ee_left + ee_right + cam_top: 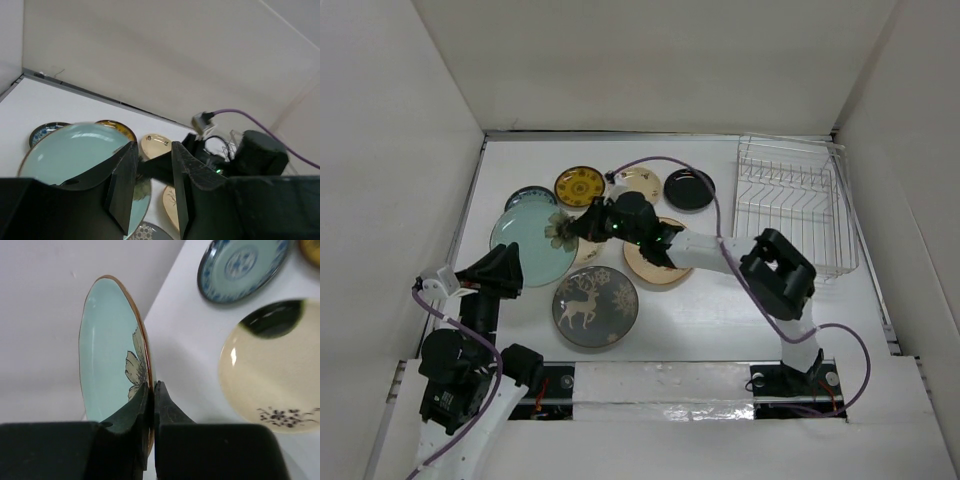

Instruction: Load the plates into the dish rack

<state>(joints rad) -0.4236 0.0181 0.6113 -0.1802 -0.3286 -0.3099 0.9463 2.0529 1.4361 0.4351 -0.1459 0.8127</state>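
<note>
The right gripper pinches the rim of the pale teal plate (a cream flower is painted right there); the left gripper stands spread nearby.

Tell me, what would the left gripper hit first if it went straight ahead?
Probably the teal plate: its rim lies right before the open left gripper, though depth is unclear.
</note>
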